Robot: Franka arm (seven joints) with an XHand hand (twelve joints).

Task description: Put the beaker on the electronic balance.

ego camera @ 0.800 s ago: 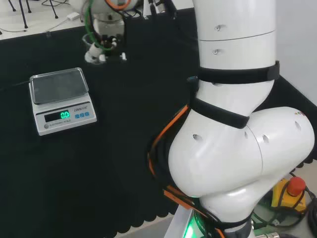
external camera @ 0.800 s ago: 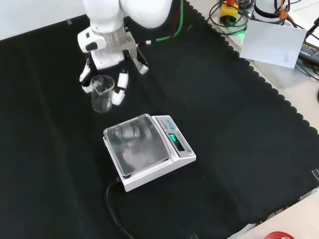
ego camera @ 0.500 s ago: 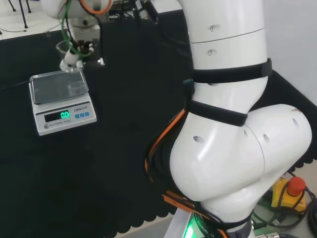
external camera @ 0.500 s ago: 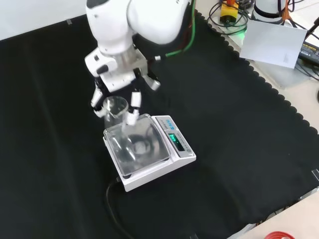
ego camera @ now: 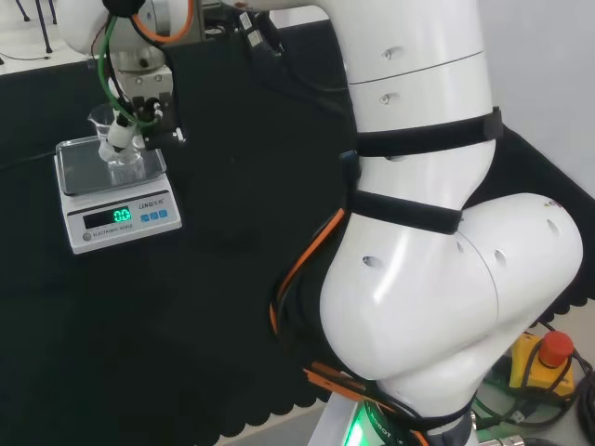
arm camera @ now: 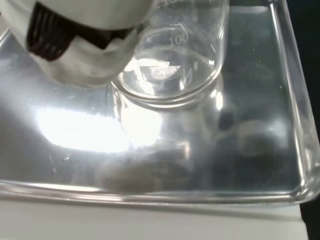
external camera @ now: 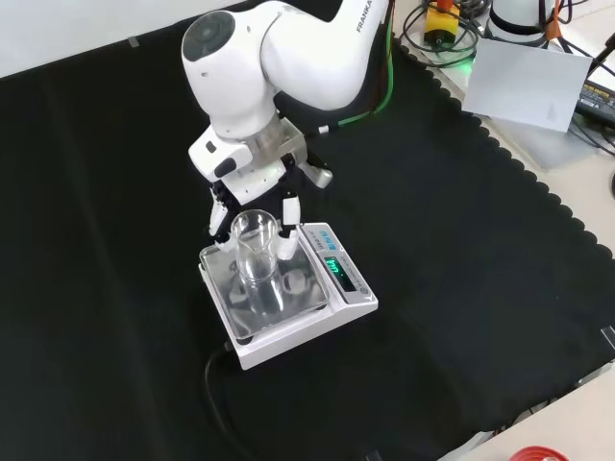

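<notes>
A clear glass beaker [external camera: 256, 246] is upright over the metal pan of the electronic balance [external camera: 312, 305], with the hand [external camera: 252, 182] above it and its fingers [external camera: 288, 213] curled round the glass. In the head view the beaker [ego camera: 116, 147] is over the pan of the balance [ego camera: 85, 172], under the hand [ego camera: 139, 119]. The wrist view shows the beaker's base [arm camera: 167, 70] close above the shiny pan [arm camera: 250, 125], mirrored in it, beside a white finger [arm camera: 80, 45]. I cannot tell whether the base touches the pan.
The balance's black cable [external camera: 216, 394] runs toward the cloth's front edge in the front view. A grey sheet [external camera: 528, 82] and a red emergency button [ego camera: 555, 348] lie off the cloth near the arm's base. The arm's white links [ego camera: 437, 232] stand at the head view's right.
The hand has carried the beaker from the bare cloth beside the balance to over its pan and lowered it there. The balance has stayed put.
</notes>
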